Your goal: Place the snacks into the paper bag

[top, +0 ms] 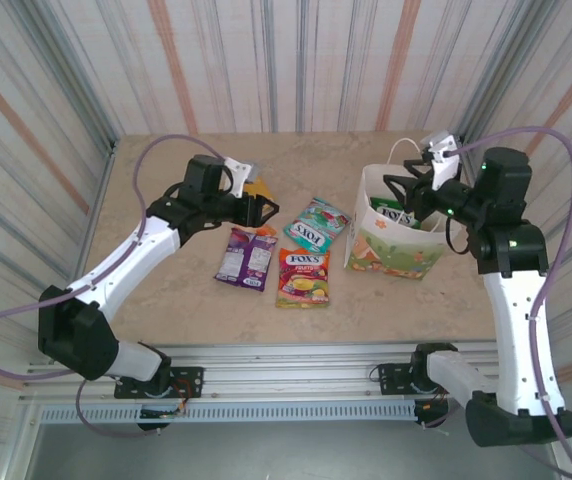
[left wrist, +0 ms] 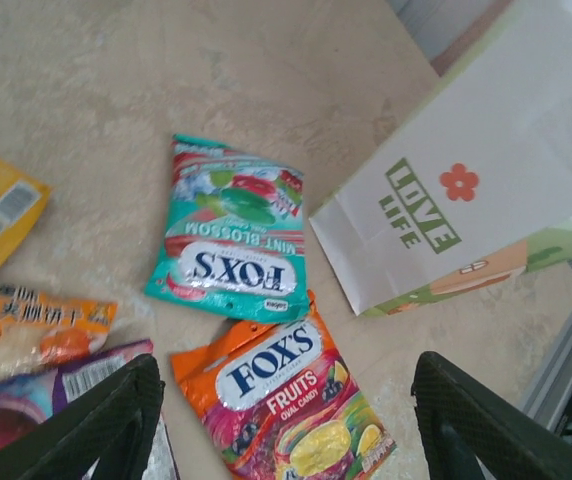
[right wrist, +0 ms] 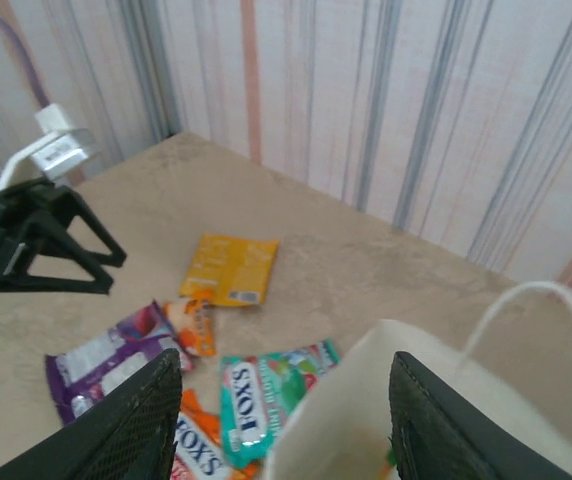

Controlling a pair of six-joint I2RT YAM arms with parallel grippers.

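The table (top: 166, 310) carries the bag (top: 398, 245), which stands mouth-up at the right. The right gripper (top: 401, 190) hangs over that mouth with its jaws wide and empty. The left gripper (top: 264, 208), also wide and empty, hovers above the loose packets at mid-table. A green packet (top: 396, 213) sits inside the bag. On the table lie a purple packet (top: 246, 257), an orange packet (top: 304, 277) just right of it and a teal packet (top: 317, 224) beyond. Farther back is a gold packet (right wrist: 229, 268), with a tiny orange packet (right wrist: 196, 325) at the purple one's far edge.
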